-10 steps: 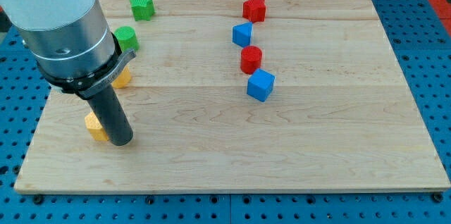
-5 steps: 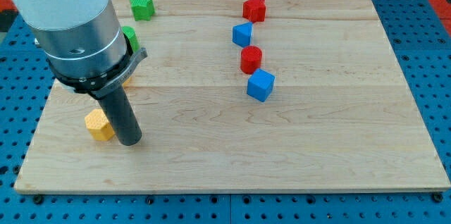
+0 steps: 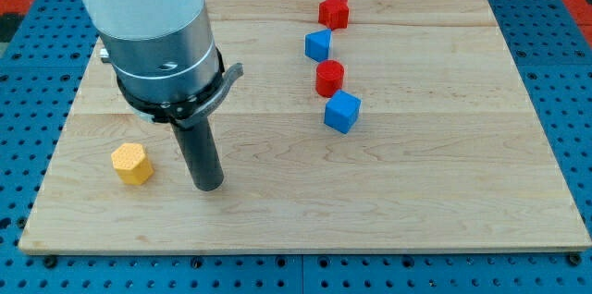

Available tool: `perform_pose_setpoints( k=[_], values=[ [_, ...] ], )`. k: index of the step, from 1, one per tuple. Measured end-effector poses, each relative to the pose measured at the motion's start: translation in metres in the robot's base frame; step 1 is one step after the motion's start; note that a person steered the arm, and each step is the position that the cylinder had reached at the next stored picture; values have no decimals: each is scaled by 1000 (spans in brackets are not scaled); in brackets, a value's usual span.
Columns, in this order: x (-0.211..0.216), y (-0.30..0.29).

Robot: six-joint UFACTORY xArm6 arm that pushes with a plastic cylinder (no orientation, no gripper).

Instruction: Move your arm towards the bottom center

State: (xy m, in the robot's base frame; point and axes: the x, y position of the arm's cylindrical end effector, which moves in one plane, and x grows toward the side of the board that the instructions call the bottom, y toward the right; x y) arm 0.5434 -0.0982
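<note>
My tip (image 3: 210, 186) rests on the wooden board (image 3: 416, 192) in the lower left part of the view. A yellow hexagonal block (image 3: 131, 164) lies just to the tip's left, apart from it. A red star block (image 3: 333, 10), a blue block (image 3: 318, 44), a red cylinder (image 3: 330, 78) and a blue cube (image 3: 341, 111) stand in a column up and to the right of the tip. The arm's grey body (image 3: 157, 26) hides the upper left of the board, where green blocks and another yellow block showed earlier.
The board lies on a blue perforated table (image 3: 564, 54). The board's bottom edge (image 3: 305, 250) runs a short way below the tip.
My tip has slid to the view's right, away from the yellow hexagonal block it was beside. The arm's body now covers the green blocks and the second yellow block.
</note>
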Motion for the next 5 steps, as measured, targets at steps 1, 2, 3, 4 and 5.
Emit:
perform_pose_setpoints(
  k=[1,2,3,4,5],
  values=[
    [0,11],
    [0,22],
    [0,34],
    [0,37],
    [0,37]
  ],
)
